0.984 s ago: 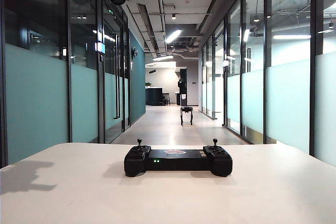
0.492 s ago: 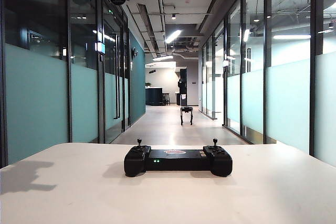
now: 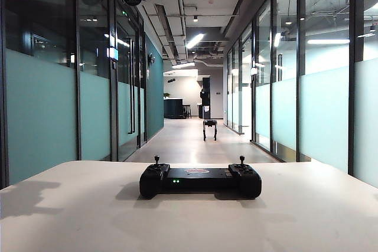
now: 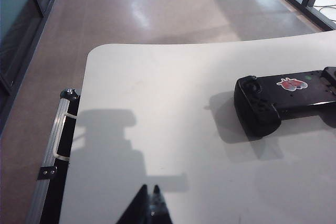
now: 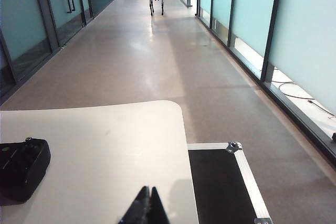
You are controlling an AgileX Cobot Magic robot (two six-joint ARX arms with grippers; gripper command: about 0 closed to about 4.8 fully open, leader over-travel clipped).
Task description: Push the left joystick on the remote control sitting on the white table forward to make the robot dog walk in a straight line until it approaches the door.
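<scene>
Since a second ago almost nothing has changed: the wide black gamepad-style remote control (image 3: 200,181) sits in the same spot on the broad white matte table (image 3: 71,216), and the small black four-legged robot dog (image 3: 209,129) stands at the same place far down the glass-walled corridor; only a faint broad shadow now lies across the table's middle and front, around the remote control. Neither of my arms shows in the exterior view. My left gripper (image 4: 154,206) hangs above bare tabletop, its two fingertips pressed together on nothing. From it the remote control (image 4: 286,100) lies well apart at about two o'clock, and I cannot pick out the left joystick (image 3: 156,160) from that wrist view, though it stands upright and untouched. My right gripper (image 5: 147,205) is likewise pinched shut and empty near the table's corner, beside a black aluminium-edged case (image 5: 223,182) on the floor; the controller's end lies at about ten o'clock, well apart.
</scene>
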